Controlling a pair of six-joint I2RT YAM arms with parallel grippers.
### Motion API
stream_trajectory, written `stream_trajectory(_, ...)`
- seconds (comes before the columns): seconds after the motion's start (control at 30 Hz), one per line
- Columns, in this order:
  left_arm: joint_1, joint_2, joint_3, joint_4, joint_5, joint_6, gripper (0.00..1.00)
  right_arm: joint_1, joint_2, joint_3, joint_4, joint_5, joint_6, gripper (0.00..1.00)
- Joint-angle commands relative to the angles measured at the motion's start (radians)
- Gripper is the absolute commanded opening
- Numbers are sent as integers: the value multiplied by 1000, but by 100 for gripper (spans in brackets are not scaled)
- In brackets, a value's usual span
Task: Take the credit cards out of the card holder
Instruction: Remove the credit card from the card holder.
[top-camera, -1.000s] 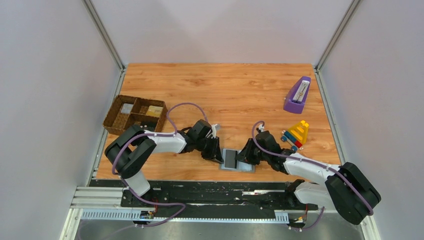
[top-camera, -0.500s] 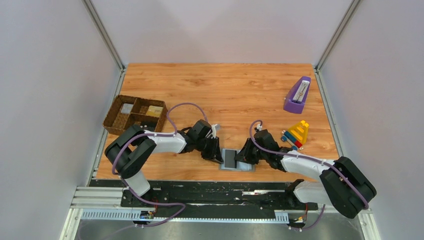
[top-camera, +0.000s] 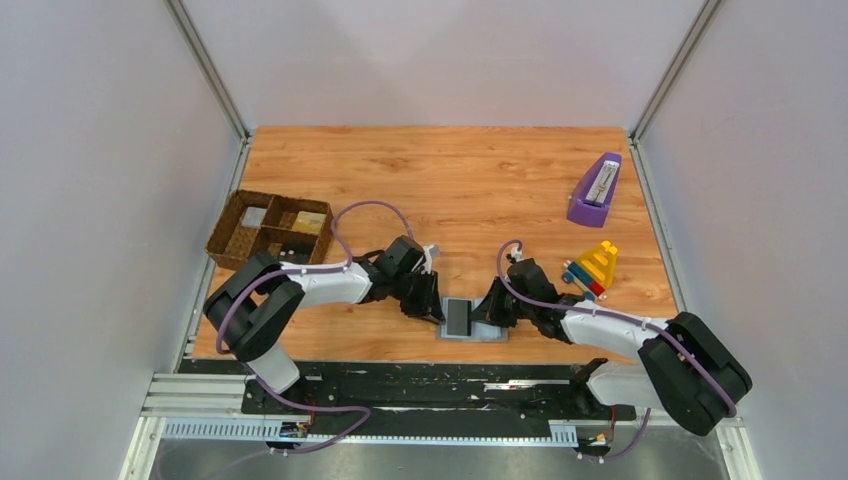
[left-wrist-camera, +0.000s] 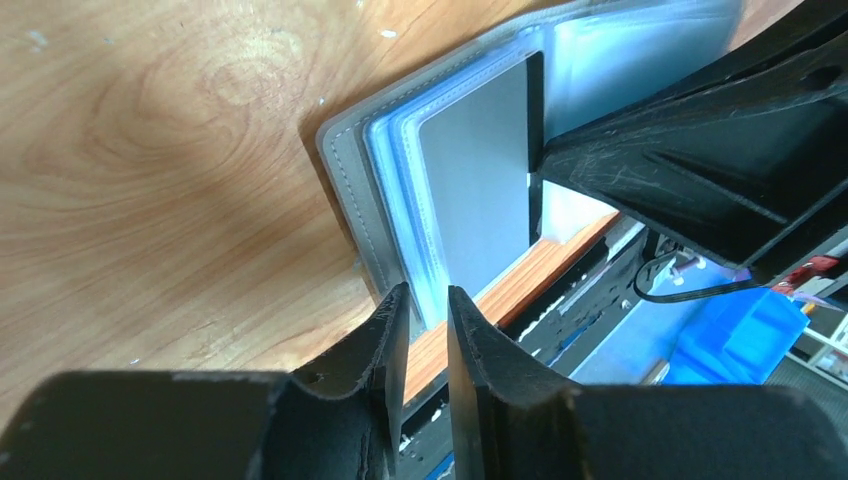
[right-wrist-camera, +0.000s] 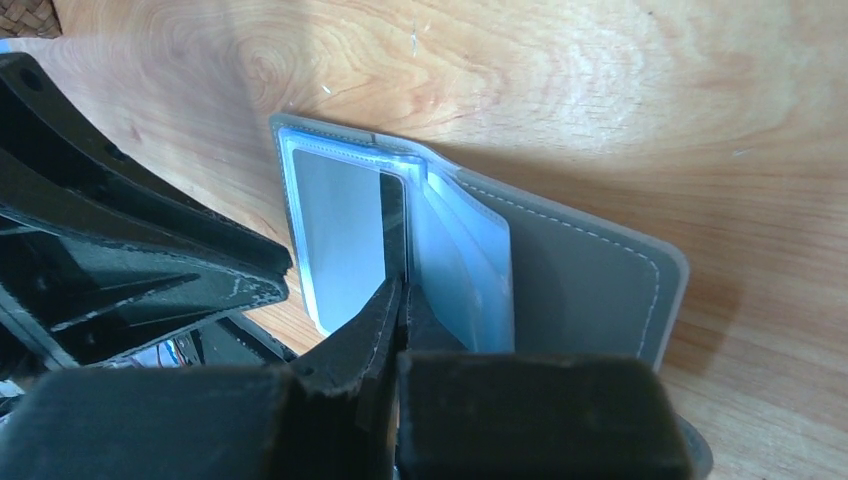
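Observation:
The card holder (top-camera: 490, 333) lies open near the table's front edge, dark grey outside (right-wrist-camera: 590, 290) with pale blue sleeves inside (left-wrist-camera: 345, 190). A grey credit card (left-wrist-camera: 475, 180) sits in a raised sleeve page (right-wrist-camera: 335, 225) and looks dark from above (top-camera: 458, 317). My right gripper (top-camera: 482, 310) reaches in from the right. Its jaws (right-wrist-camera: 403, 288) are pressed shut on the near end of that card's dark edge. My left gripper (top-camera: 432, 302) is at the holder's left edge. Its jaws (left-wrist-camera: 427, 298) stand a little apart, with nothing between them.
A brown woven divided tray (top-camera: 228, 240) stands at the left with a grey card (top-camera: 254, 215) and a tan card (top-camera: 311, 220) in it. A purple object (top-camera: 594, 190) and a coloured block toy (top-camera: 594, 265) sit at the right. The black rail runs just below the holder.
My right gripper's jaws have closed at the card's edge. The holder and both grippers have shifted slightly left. The left jaws stand slightly wider.

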Motion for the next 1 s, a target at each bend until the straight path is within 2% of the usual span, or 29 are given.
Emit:
stream_trajectory(0.0, -2, -65, 69, -77, -65, 34, 29, -2, -35, 9, 28, 1, -41, 0)
stream_trajectory(0.13, -2, -68, 94, -87, -64, 40, 29, -6, -56, 11, 18, 3, -59, 0)
stream_trajectory(0.3, -2, -40, 85, 43, 23, 29, 29, -9, -59, 10, 17, -9, -80, 0)
stream_trajectory(0.43, -2, 20, 92, 66, 36, 32, 29, -11, -50, 14, 25, -37, -81, 0)
stream_trajectory(0.7, -2, 80, 68, 66, 21, 42, 25, -11, -33, 15, 28, -37, -72, 18)
stream_trajectory(0.97, -2, 89, 40, 62, 7, 41, 23, -11, -15, 15, 24, -21, -68, 21)
